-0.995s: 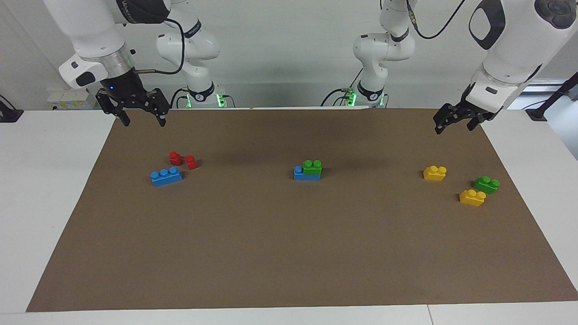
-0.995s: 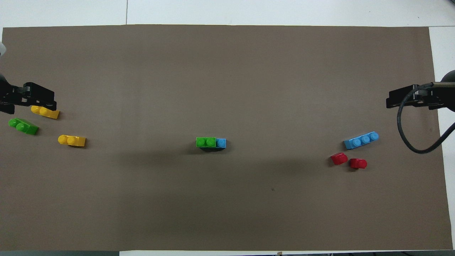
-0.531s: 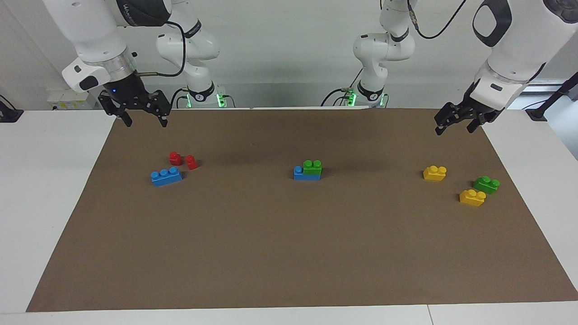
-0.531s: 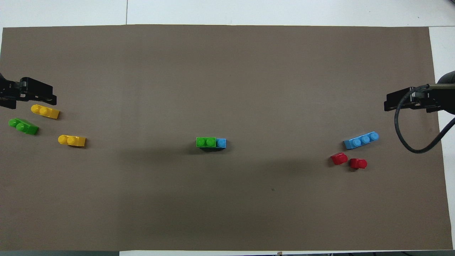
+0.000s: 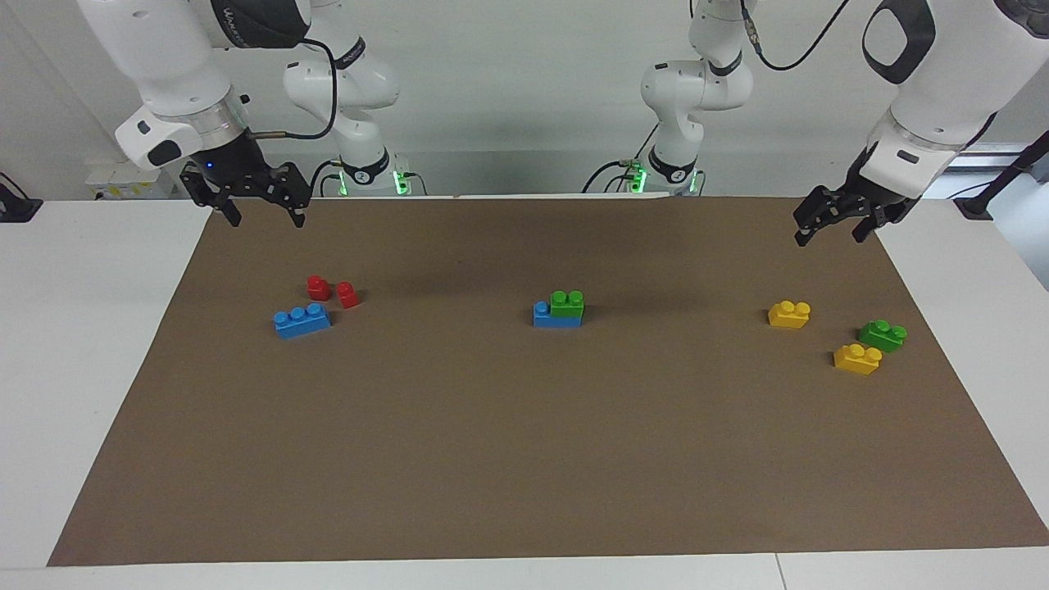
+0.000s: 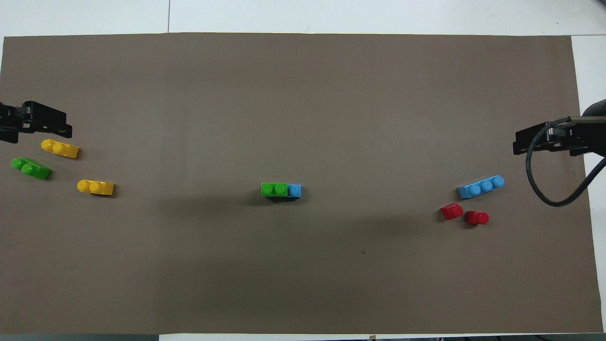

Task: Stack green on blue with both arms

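A green brick (image 5: 567,302) sits stacked on a blue brick (image 5: 556,316) at the middle of the mat, covering two of its studs; both also show in the overhead view, the green brick (image 6: 274,189) and the blue brick (image 6: 294,190). A second blue brick (image 5: 301,319) (image 6: 481,186) lies toward the right arm's end. A second green brick (image 5: 883,335) (image 6: 31,168) lies toward the left arm's end. My right gripper (image 5: 264,218) (image 6: 539,141) is open, empty and raised over the mat's end. My left gripper (image 5: 829,235) (image 6: 45,124) is open, empty and raised.
Two red bricks (image 5: 318,287) (image 5: 347,294) lie beside the second blue brick, nearer to the robots. Two yellow bricks (image 5: 789,314) (image 5: 857,358) lie beside the second green brick. The brown mat (image 5: 524,459) covers the white table.
Both grippers have hardly moved while staying open. No brick has moved.
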